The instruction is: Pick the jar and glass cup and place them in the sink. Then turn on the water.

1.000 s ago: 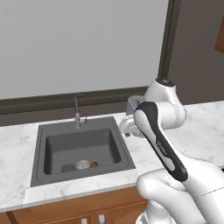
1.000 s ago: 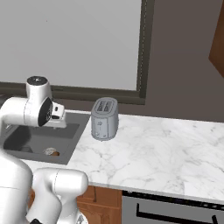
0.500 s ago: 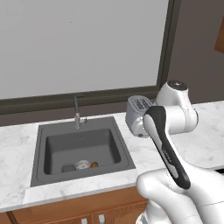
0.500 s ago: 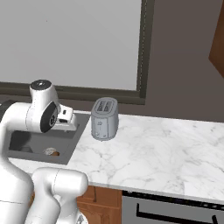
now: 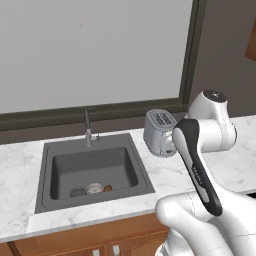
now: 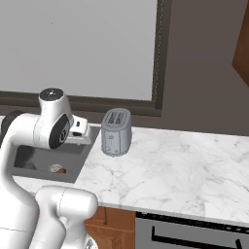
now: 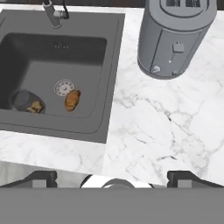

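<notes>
The jar (image 7: 24, 101), clear with brown bits inside, lies in the front left corner of the dark sink (image 7: 110, 65), beside the round silver drain (image 7: 64, 87). In the left base view the jar (image 5: 77, 191) rests on the sink (image 5: 142, 172) floor. My gripper (image 7: 113, 178) hangs open over the marble counter between the sink and the toaster, with nothing between its fingertips (image 7: 39, 178). The hand (image 6: 80, 130) is at the sink's right edge. The glass cup is out of view. No water runs from the faucet (image 5: 88, 126).
A silver toaster (image 5: 160, 132) stands on the counter just right of the sink, close to my hand. A small brown item (image 7: 72, 99) lies next to the drain. Marble counter (image 6: 185, 165) stretches to the right. A window wall rises behind the faucet.
My arm has swung right, carrying the open hand from over the sink toward the toaster. The things in the sink have not moved.
</notes>
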